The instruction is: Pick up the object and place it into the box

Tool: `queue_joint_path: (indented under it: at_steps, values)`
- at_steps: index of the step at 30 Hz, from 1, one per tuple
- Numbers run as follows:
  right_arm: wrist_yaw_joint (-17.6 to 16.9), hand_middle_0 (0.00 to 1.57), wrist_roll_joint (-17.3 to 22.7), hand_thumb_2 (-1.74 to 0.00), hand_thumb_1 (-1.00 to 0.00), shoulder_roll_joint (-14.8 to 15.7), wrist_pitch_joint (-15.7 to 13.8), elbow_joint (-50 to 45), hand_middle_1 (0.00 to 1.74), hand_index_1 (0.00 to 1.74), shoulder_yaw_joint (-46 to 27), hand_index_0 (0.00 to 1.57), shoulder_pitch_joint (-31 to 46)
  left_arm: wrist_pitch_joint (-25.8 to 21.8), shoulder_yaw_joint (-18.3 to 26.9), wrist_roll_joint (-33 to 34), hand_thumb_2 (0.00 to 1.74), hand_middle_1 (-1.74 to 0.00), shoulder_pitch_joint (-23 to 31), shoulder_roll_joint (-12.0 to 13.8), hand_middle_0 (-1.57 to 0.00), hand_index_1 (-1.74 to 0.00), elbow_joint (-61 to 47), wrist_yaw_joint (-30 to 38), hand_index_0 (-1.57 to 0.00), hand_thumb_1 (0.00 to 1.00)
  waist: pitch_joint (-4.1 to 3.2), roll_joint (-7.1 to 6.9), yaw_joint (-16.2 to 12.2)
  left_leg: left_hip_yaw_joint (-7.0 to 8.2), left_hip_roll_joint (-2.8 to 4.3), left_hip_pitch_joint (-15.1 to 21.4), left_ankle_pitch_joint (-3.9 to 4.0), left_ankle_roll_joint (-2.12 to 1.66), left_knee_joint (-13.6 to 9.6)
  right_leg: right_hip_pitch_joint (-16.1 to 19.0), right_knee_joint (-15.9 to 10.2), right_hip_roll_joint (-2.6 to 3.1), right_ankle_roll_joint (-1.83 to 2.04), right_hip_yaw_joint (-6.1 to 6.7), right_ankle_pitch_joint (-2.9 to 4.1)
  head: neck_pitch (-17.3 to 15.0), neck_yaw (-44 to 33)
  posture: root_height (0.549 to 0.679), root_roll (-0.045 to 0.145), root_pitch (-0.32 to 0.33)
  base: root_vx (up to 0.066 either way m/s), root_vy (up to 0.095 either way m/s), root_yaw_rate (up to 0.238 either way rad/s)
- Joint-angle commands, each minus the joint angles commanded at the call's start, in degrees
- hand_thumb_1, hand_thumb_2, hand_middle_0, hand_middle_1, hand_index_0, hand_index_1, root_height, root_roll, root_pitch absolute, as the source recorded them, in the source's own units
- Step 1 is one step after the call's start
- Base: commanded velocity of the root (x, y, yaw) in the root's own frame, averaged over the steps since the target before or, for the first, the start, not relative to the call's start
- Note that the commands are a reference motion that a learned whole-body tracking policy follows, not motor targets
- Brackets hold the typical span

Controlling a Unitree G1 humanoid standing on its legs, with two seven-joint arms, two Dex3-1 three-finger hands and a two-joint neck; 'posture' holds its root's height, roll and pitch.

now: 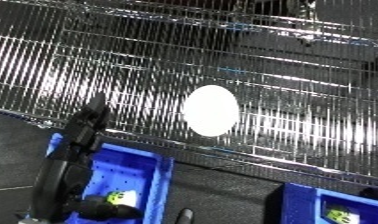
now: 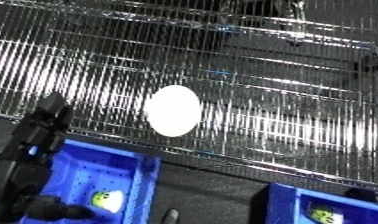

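**Desk editor:** What does the frame show?

**Photographer:** A white oval object (image 1: 209, 110) lies at the centre of the frame on a shiny wire shelf (image 1: 292, 75) that fills the upper two thirds. Below it, at lower left, sits a blue bin (image 1: 132, 170) with a small yellow-green item (image 1: 120, 198) already inside. A second blue bin (image 1: 332, 202) shows at the lower right corner, also holding something yellow-green (image 1: 343, 216).

**Desk editor:** And the robot?

**Photographer:** The left hand (image 1: 86, 125) rises along the left edge, a dark shape reaching up from over the bin toward the shelf's front rail. It holds nothing that can be seen, and whether its fingers are spread or curled cannot be told. The right hand is out of the picture.

**Desk editor:** So the step is the reach?

**Photographer:** It looks that way: the object is untouched and well apart from the hand, up and to the right of it. To do it well, the hand probably needs to travel right across the wires and close around the oval's narrow sides. A smooth, rounded thing on wire may roll if nudged. The left bin lies just below for the drop.
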Motion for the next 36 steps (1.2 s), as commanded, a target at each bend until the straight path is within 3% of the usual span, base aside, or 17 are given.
queue_joint_path:
  at_steps: [5, 12, 27, 36]
  values:
    - [0.9, 0.0, -1.2, 0.0, 0.0, 0.5, 0.9, 0.2, 0.0, 0.0, 1.5, 0.0, -1.5, -0.4, -2.1, 2.6, 0.0, 0.0, -4.4, -1.7, 0.0, 0.0, 5.4, 3.8, 0.0, 0.0, 0.0, -1.05, -1.5, 0.89, 0.97, 0.0, -0.35, 0.01, 0.6, -0.5, 0.3, 0.69, 0.05, 0.92, -0.02, 0.6, -2.5, 0.645, 0.018, 0.06, 0.006, 0.034, -0.171]
    - [0.6, 0.0, -1.9, 0.0, 0.0, 0.9, 1.8, -0.8, 0.0, 0.0, 3.0, 0.0, -3.1, -0.1, -4.4, 1.5, 0.0, 0.0, -9.4, -4.1, 0.0, 0.0, 12.3, 4.7, 0.0, 0.0, 0.0, -1.86, -3.2, 1.69, 1.84, -0.6, -0.73, -0.12, 1.3, -1.5, 0.7, 1.17, 0.27, 1.75, 0.14, 2.3, -5.8, 0.643, 0.014, 0.065, 0.002, 0.029, -0.11]
    - [-1.1, 0.0, -1.9, 0.0, 0.0, 1.2, 3.1, -4.1, 0.0, 0.0, 5.0, 0.0, -4.5, 0.7, -5.5, -0.6, 0.0, 0.0, -16.7, -6.4, 0.0, 0.0, 19.0, 3.5, 0.0, 0.0, 0.0, -3.36, -6.1, 2.49, 2.89, -3.0, -1.33, -0.23, 2.4, -4.4, 0.5, 2.28, 0.84, 2.92, 1.03, 7.2, -6.5, 0.641, 0.003, 0.098, -0.003, 0.017, -0.073]
    - [-1.4, 0.0, -1.4, 0.0, 0.0, 1.4, 2.9, -5.2, 0.0, 0.0, 5.6, 0.0, -4.4, 1.4, -6.4, -2.1, 0.0, 0.0, -20.5, -7.8, 0.0, 0.0, 21.5, 2.0, 0.0, 0.0, 0.0, -4.0, -7.6, 2.79, 3.17, -3.8, -1.87, -0.26, 2.9, -5.2, 0.0, 2.65, 1.29, 3.65, 1.65, 9.1, -6.7, 0.641, -0.001, 0.11, -0.001, 0.005, -0.058]
